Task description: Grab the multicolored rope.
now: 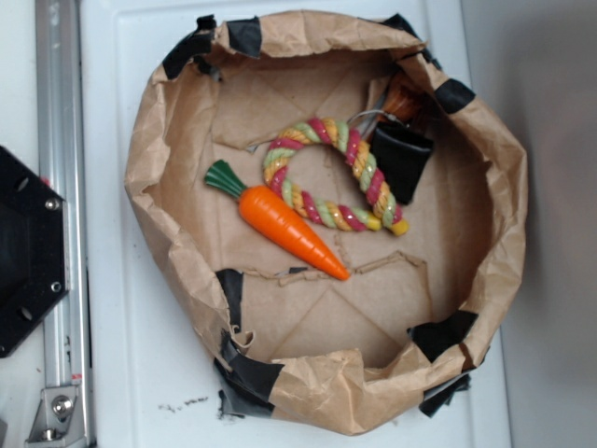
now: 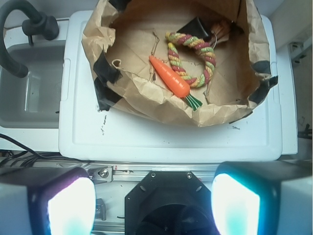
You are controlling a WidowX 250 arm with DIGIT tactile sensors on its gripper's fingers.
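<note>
Exterior view: you have the multicolored rope [image 1: 328,175] lying on the floor of a crumpled brown paper enclosure [image 1: 149,159] with black tape at its rim. The rope is bent into a horseshoe. Its closed bend sits toward the upper left and its two ends point toward the lower right, so the long axis runs on that diagonal. The lower limb lies just beside the orange carrot [image 1: 284,224], running nearly parallel with it; whether they touch, you cannot tell. The upper limb's end reaches the black pouch [image 1: 403,157], which sits on the rope's right side. No gripper shows here.

Wrist view: the same scene reads turned about. The rope [image 2: 195,58] lies in the upper middle of the frame inside the paper wall, its open ends facing the upper left, the carrot [image 2: 171,78] lying at a slant along the rope's lower-left limb. Your gripper [image 2: 153,205] sits well apart from the rope, back over the white surface's [image 2: 146,132] near edge. Its two fingers [image 2: 63,203] stand wide apart at the frame's bottom corners, released, holding nothing and touching nothing.
</note>
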